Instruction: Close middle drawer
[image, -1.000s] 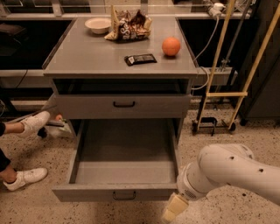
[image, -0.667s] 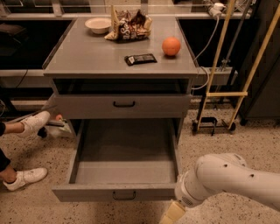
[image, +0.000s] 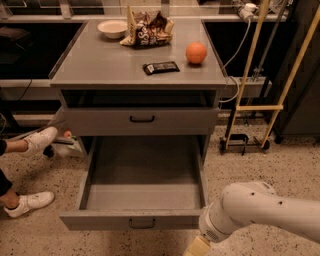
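Under the bench (image: 95, 65), the middle drawer (image: 165, 220) stands pulled fully out and empty, its closing not yet begun, with the pincer (image: 196, 247) low beside its front right corner, spread or pressed together I cannot tell.

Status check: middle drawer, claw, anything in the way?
Claw low at bottom of view, off front-right corner of middle drawer. Drawer pulled far out, handle untouched. White shoe on floor near its left corner.

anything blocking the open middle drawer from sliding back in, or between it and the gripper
Nothing visible: the wide grey metal middle drawer is empty, and the gripper sits low off its front right corner.
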